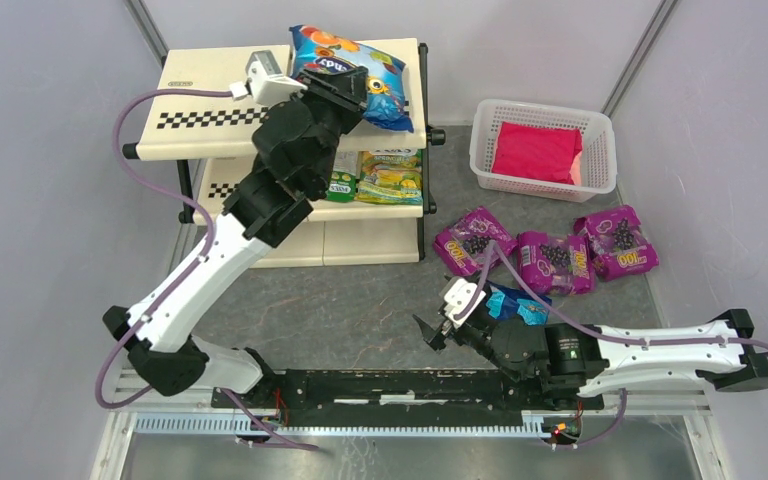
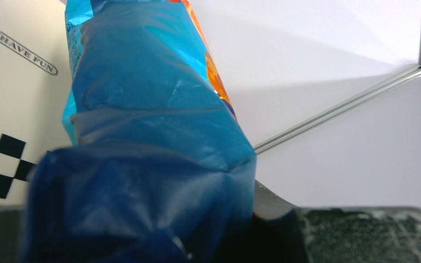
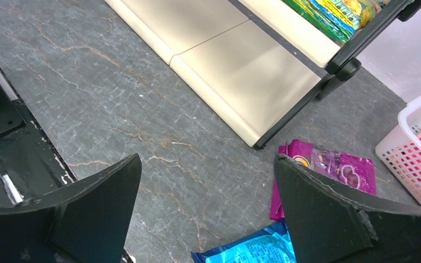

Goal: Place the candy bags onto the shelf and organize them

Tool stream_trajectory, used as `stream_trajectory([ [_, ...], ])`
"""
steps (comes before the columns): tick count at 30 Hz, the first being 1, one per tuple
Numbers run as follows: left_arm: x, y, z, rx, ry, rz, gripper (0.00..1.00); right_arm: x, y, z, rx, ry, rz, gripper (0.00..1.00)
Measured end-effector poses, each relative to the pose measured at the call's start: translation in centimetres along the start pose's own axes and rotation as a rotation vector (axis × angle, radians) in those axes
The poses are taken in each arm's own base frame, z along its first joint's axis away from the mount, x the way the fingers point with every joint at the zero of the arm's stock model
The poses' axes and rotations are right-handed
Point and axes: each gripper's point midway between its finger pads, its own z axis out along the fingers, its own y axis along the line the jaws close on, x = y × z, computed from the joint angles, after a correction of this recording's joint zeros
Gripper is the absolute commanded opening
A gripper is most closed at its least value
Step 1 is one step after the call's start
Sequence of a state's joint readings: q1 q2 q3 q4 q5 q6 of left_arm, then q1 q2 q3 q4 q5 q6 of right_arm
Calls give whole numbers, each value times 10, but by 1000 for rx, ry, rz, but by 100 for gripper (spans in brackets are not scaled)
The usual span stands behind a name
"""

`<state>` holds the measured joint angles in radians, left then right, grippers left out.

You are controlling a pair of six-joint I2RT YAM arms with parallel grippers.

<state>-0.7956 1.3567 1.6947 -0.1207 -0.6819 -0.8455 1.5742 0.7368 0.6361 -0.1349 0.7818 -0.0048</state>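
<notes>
The left gripper, jaws partly closed on a blue candy bag over the shelf top tier's right corner, may drop it off that edge if released tilted; the right gripper hangs wide open, empty.

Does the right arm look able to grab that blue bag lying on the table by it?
Probably yes: the right tool is open, and the blue bag lies just beside it on the table with nothing in between.
</notes>
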Motion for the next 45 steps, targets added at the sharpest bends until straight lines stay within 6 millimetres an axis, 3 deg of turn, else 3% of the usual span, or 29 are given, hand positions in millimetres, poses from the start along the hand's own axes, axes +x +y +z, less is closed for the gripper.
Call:
stream_trajectory([
  [6,28,14,20,-30,14,-28,17,0,5,3,-25,-17,19,98],
  [11,35,14,28,-27,9,-89,20,1,3,3,-27,-19,24,98],
  [13,38,17,28,-31,5,-120,28,1,2,3,-30,-21,28,98],
  [15,42,23,28,-36,3,-149,46,1,1,3,-32,-24,33,98],
  [18,40,23,26,-20,-10,-209,64,1,0,4,-34,-25,37,98],
  [22,22,13,17,17,-36,-275,81,1,1,5,-47,-24,45,98],
  [25,12,10,11,24,-42,-283,88,1,3,5,-53,-25,56,98],
  [29,9,12,2,14,-16,-264,89,0,5,8,-53,-26,78,98],
  [38,28,10,-8,12,115,-210,88,3,5,13,-40,-10,98,98],
  [45,38,12,-19,10,199,-199,86,-7,4,16,-31,-24,111,98],
])
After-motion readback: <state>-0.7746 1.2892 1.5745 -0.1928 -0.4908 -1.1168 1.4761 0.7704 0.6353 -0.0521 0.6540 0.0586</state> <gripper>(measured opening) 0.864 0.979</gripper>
